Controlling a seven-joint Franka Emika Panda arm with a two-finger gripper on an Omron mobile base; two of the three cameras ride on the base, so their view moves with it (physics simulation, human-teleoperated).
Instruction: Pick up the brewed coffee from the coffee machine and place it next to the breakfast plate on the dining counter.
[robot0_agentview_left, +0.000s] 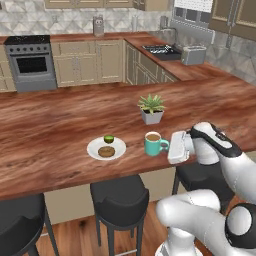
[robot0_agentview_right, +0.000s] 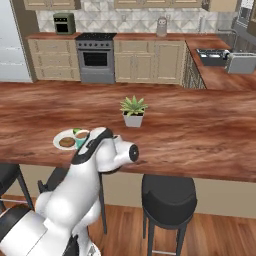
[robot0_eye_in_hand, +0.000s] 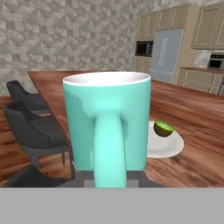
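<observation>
The teal coffee mug (robot0_agentview_left: 155, 144) is held upright above the dining worktop (robot0_agentview_left: 55, 130), centre-right in the left base view, just right of the breakfast plate (robot0_agentview_left: 106, 148). The claw (robot0_agentview_left: 170, 146) is sitting at the mug's handle side, pinching it. A careless pull-back risks snagging the handle and tipping coffee toward the plate.

gripper (robot0_agentview_left: 170, 146) fingers closed in on handle of mug (robot0_eye_in_hand: 107, 127)

Dining counter (robot0_agentview_left: 50, 130) bears breakfast plate (robot0_agentview_left: 95, 149), potted plant (robot0_agentview_left: 151, 109); mug held above it
</observation>
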